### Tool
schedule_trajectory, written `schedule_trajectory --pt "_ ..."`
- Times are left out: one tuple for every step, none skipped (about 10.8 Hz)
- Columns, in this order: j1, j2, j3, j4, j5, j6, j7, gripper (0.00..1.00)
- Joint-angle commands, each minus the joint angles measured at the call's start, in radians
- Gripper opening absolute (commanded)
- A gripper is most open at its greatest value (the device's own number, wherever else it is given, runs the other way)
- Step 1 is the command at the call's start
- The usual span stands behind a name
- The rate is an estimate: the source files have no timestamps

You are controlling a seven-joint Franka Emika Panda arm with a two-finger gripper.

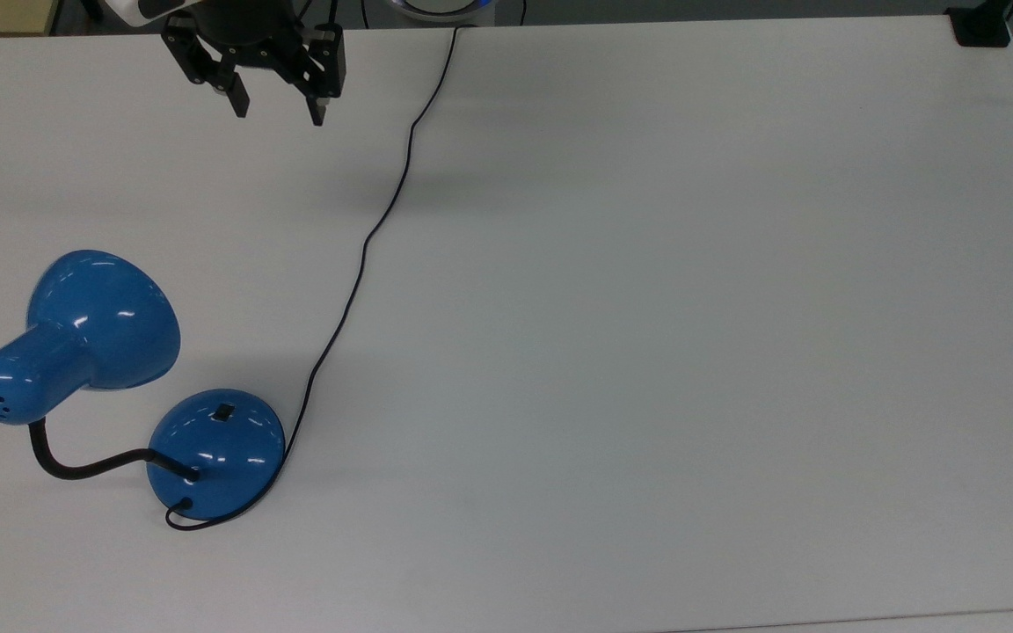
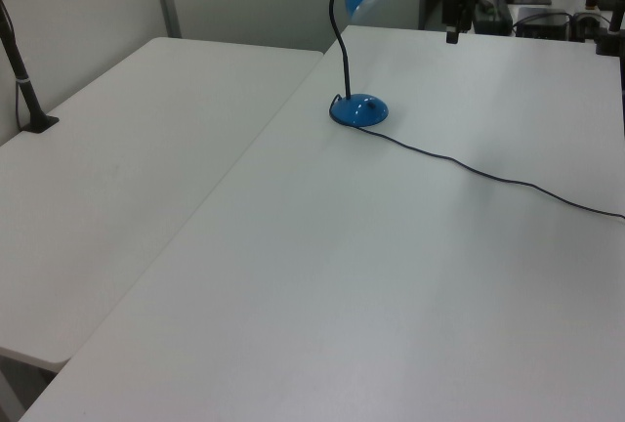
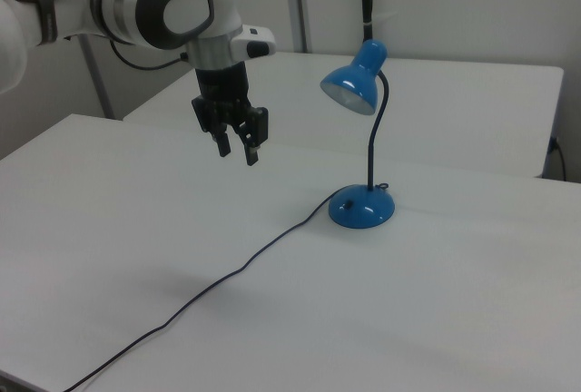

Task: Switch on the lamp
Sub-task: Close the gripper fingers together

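Evidently nothing has been touched so far: the gripper (image 1: 279,112) hangs in the air above the table (image 1: 691,308), at the far left of the top view, with its two fingers (image 1: 241,104) parted a moderate way and nothing between them. In the right view the gripper (image 3: 236,151) points straight down, raised well off the tabletop, which suits a descent onto something from above. The lamp (image 1: 120,387) stands well apart from it, at the near left of the top view, its round base (image 1: 216,453) flat on the table and its shade (image 1: 84,338) carried up and out to the left on the bent black neck (image 1: 84,464). In the right view the shade (image 3: 356,81) faces down and toward the camera and looks unlit, so I judge the lamp to be off. The switch (image 1: 224,411) sits on the far side of the base's dome, facing the gripper, so it is reachable without passing the neck or shade. The cord (image 1: 364,246) leaves the near edge of the base, curls round its right side and runs away to the far table edge, lying just right of the gripper. A straight path toward the switch should keep left of the cord. Pressing so small a switch likely calls for one fingertip brought down on it, or the fingers closed first, and the light base might slide under a sideways push.
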Motion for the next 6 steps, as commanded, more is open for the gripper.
schedule_trajectory --pt "-0.002 0.002 -0.002 0.009 0.006 -0.021 -0.034 0.06" --pt "-0.001 0.004 -0.002 0.006 0.007 -0.018 -0.035 0.02" --pt "-0.001 0.015 -0.002 0.005 0.011 -0.001 -0.035 0.0" --pt "-0.001 0.018 -0.002 0.002 0.011 0.021 -0.034 0.0" --pt "-0.002 0.024 -0.002 -0.014 0.009 0.078 -0.034 0.0" --pt "-0.005 0.048 -0.007 -0.023 0.009 0.15 -0.027 0.0"
